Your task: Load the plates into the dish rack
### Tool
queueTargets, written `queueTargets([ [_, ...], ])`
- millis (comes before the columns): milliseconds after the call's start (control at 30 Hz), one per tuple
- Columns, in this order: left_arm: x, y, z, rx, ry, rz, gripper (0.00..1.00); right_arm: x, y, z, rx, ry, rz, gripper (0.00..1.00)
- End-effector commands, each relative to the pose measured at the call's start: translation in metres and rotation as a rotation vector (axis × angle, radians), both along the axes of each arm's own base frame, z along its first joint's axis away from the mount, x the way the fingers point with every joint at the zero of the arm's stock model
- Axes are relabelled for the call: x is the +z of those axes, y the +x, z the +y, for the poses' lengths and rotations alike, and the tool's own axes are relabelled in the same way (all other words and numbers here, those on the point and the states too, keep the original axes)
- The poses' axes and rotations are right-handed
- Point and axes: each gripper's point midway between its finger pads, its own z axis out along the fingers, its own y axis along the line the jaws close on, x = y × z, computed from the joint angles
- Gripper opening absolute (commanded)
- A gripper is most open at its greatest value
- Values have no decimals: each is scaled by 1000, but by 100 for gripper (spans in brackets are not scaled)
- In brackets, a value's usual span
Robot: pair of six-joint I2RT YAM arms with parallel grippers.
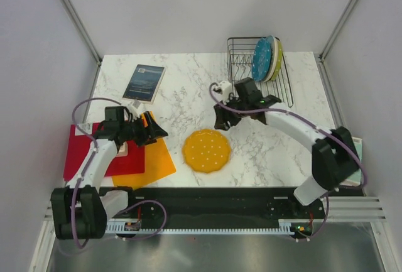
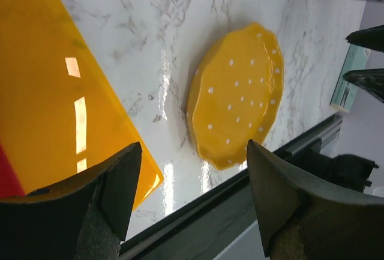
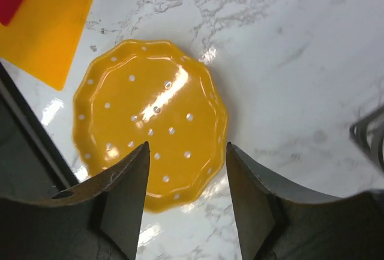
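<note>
An orange plate (image 1: pixel 206 150) with white dots lies flat on the marble table, near the front edge. The black wire dish rack (image 1: pixel 237 58) stands at the back right, with a teal plate (image 1: pixel 260 59) and a lime-green plate (image 1: pixel 275 58) upright in it. My right gripper (image 1: pixel 221 121) hovers just behind the orange plate (image 3: pixel 150 119), open (image 3: pixel 187 147) and holding nothing. To the plate's left, over an orange sheet, my left gripper (image 1: pixel 154 129) is also open (image 2: pixel 195 152) and faces the orange plate (image 2: pixel 237 95).
A red sheet (image 1: pixel 85 152) and an orange sheet (image 1: pixel 151 159) lie at the front left under the left arm. A dark booklet (image 1: pixel 144 82) lies at the back left. A black rail (image 1: pixel 220 200) runs along the front edge.
</note>
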Motion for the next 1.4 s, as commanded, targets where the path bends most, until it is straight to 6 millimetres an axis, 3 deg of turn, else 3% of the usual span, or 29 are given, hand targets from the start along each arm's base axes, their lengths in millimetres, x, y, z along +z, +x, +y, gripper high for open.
queueTargets([
  [0,-7,-6,-39,-169,-38,-8,76,4,-59,-16,-210,198,286,62],
  [67,-19,-10,-51,-229,-20,14,73,7,-66,-28,-274,256,323,62],
  [100,-24,-10,-53,-238,-11,23,72,-10,-77,-38,-314,246,377,62],
  [133,-27,-7,-55,-242,-7,26,71,-14,-78,-46,-351,255,393,62],
  [167,-30,-6,-58,-249,-3,37,69,-9,-67,-58,-433,311,399,62],
  [200,-39,-6,-59,-254,1,70,68,-23,-73,-69,-485,311,439,63],
  [267,-48,-3,-63,-267,18,89,65,-21,-61,-86,-598,381,449,63],
  [300,-57,-3,-64,-275,29,117,65,-30,-66,-92,-632,387,466,65],
  [367,-58,-1,-72,-308,35,117,63,-22,-61,-98,-659,440,417,67],
  [500,-66,0,-90,-365,39,143,63,-33,-73,-108,-719,455,412,74],
  [633,-77,-1,-103,-400,43,185,62,-32,-82,-108,-726,479,437,75],
  [833,-88,-6,-110,-430,27,231,56,-48,-86,-106,-768,484,526,77],
  [1033,-94,-16,-118,-497,-37,249,34,-71,-85,-98,-774,488,632,80],
  [1167,-89,-18,-125,-546,-94,217,12,-78,-84,-90,-737,498,683,80],
  [1267,-85,-16,-128,-568,-113,184,3,-85,-84,-88,-733,492,716,80],
  [1367,-79,-17,-133,-591,-153,173,2,-90,-84,-86,-731,486,745,79],
])
